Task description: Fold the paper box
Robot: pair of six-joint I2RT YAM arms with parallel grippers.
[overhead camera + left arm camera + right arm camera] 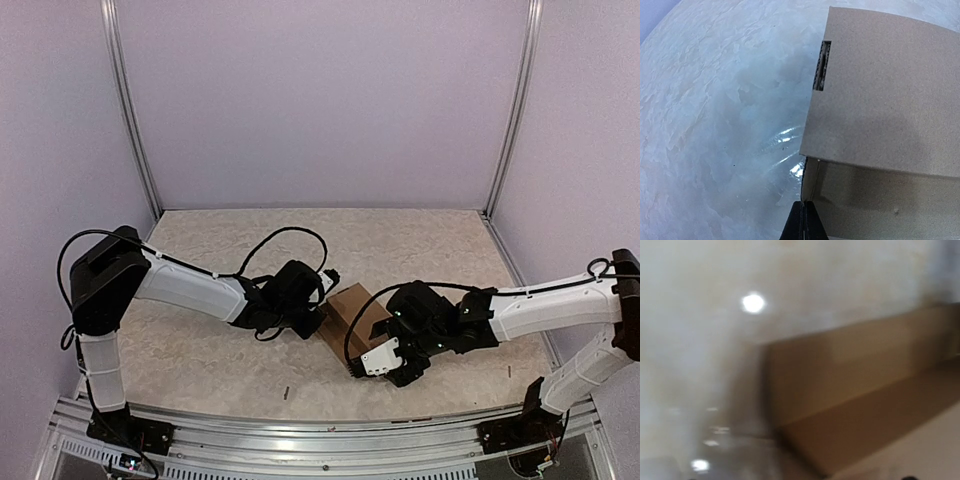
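The paper box (352, 308) is brown cardboard, folded into a shallow box with its lid partly open, on the table between my arms. In the left wrist view the box (885, 90) fills the right side, with the lid's slot on its left edge and a side wall under the lid. My left gripper (320, 312) is at the box's left side. Its fingers (799, 222) are pressed together with their tips at the wall's corner edge. My right gripper (372, 362) is at the box's near right corner. The right wrist view is blurred and shows the box (850, 390) and the table close up, no fingers.
The mottled beige table (200, 350) has grey walls behind and at both sides, with metal posts (130, 110) at the back corners. Small dark specks (285, 393) lie near the front. A metal rail (320, 440) runs along the near edge.
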